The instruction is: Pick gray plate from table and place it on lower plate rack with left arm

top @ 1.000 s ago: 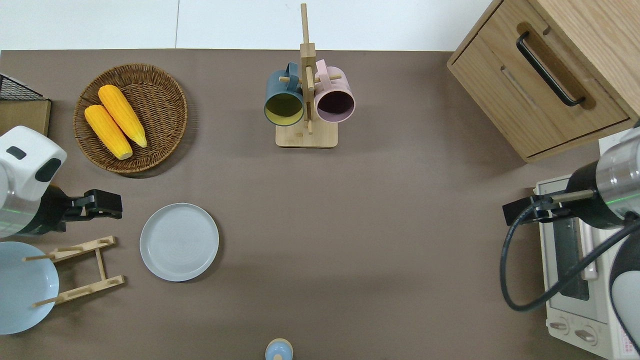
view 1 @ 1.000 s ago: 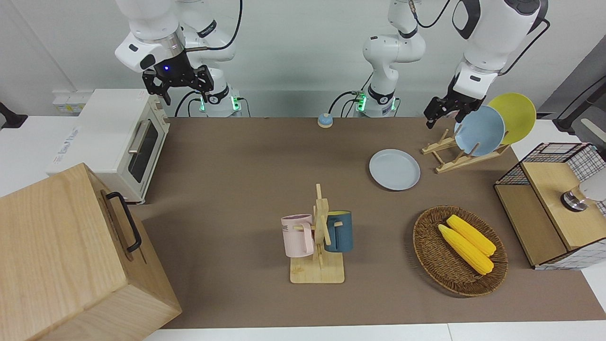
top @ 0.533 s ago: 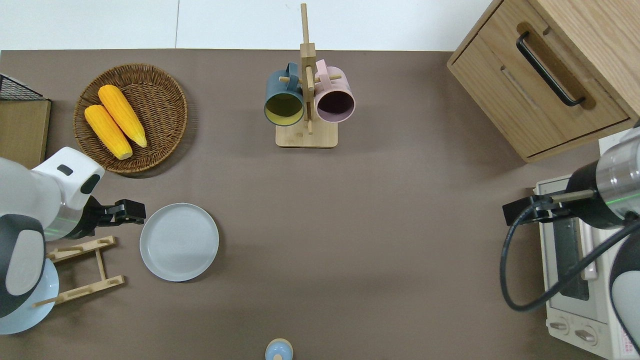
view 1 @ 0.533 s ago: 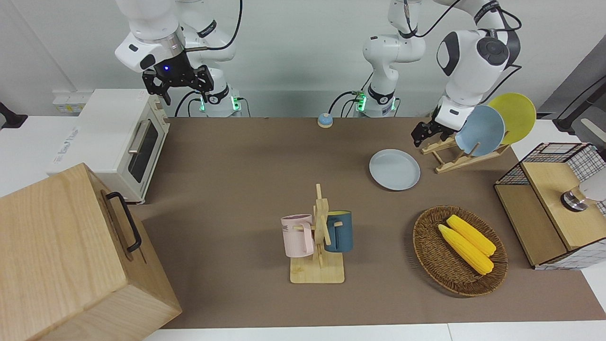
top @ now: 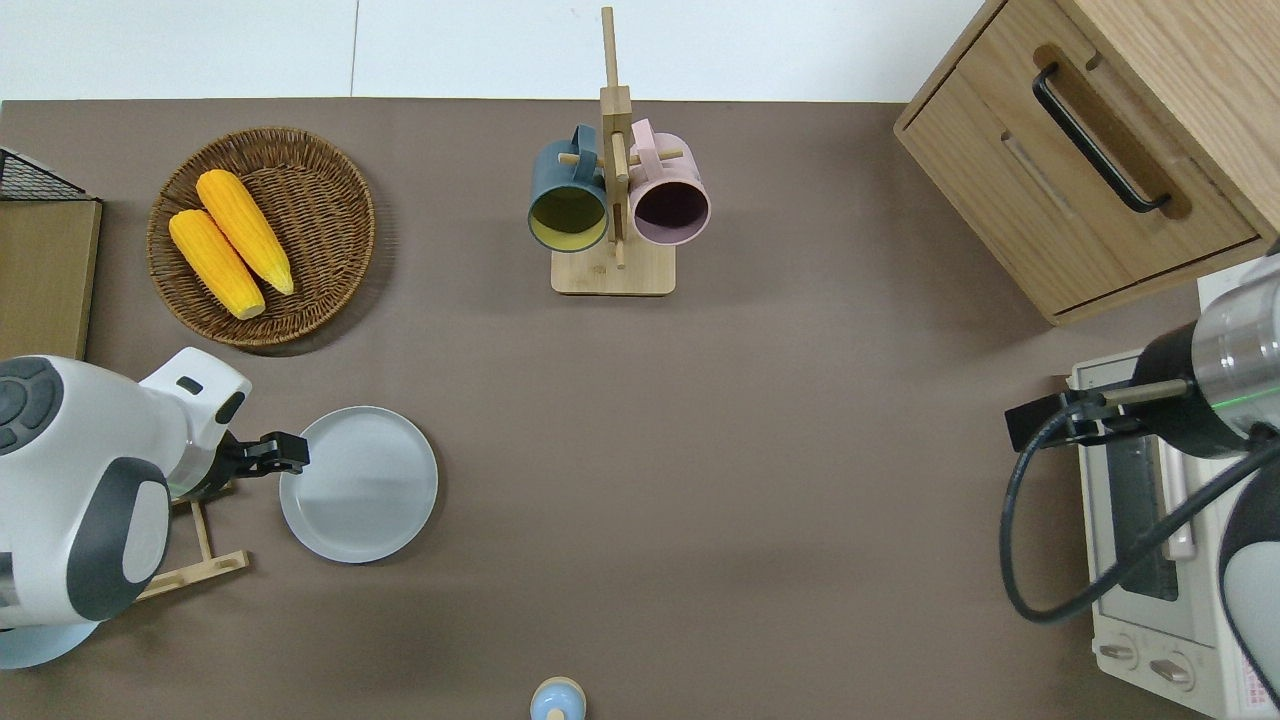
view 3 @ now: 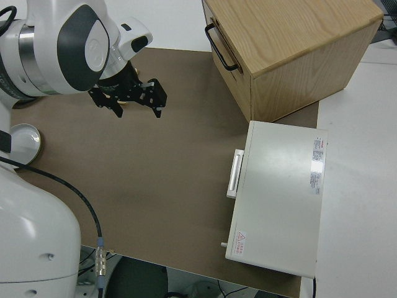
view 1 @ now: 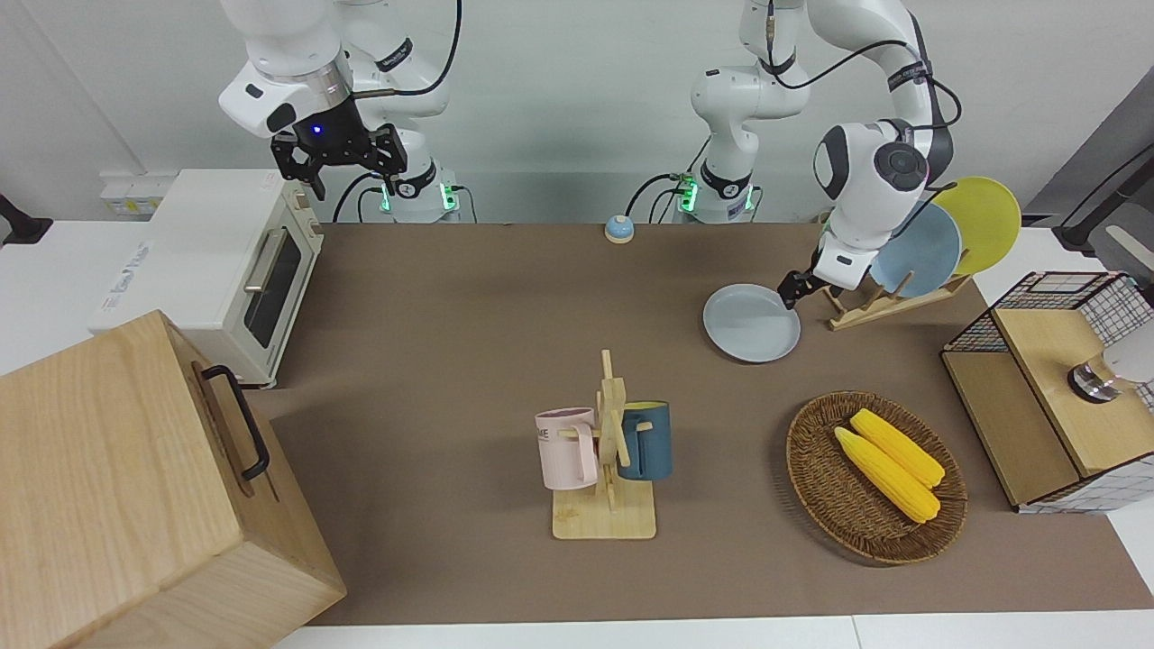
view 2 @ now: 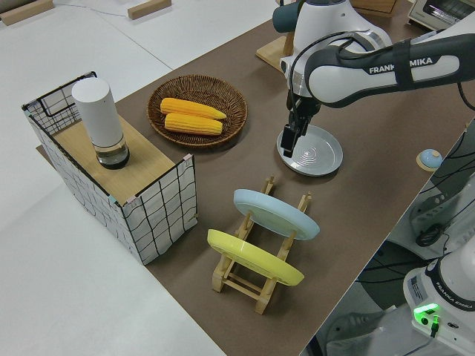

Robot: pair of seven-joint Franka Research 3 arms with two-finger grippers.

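The gray plate [view 1: 751, 323] lies flat on the table [view 1: 487, 297], beside the lower plate rack [view 1: 888, 302]; it also shows in the overhead view [top: 358, 483] and the left side view [view 2: 312, 148]. The rack [view 2: 260, 293] holds a blue plate [view 1: 920, 248] and a yellow plate [view 1: 983, 221] on edge. My left gripper [view 1: 792, 290] is open and low at the plate's rim on the rack's side [top: 290, 452], pointing down [view 2: 288, 139]. I cannot tell whether it touches the rim. My right gripper [view 1: 338, 167] is parked.
A wicker basket [view 1: 816, 469] with two corn cobs lies farther from the robots than the plate. A mug stand [view 1: 606, 518] with two mugs stands mid-table. A wire-mesh box [view 1: 1046, 297] is at the left arm's end. A toaster oven [view 1: 225, 261] and a wooden cabinet [view 1: 117, 487] are at the right arm's end.
My left arm has swung down from above the rack toward the gray plate, and its gripper now sits at the plate's rim. The plate and the right arm have not moved.
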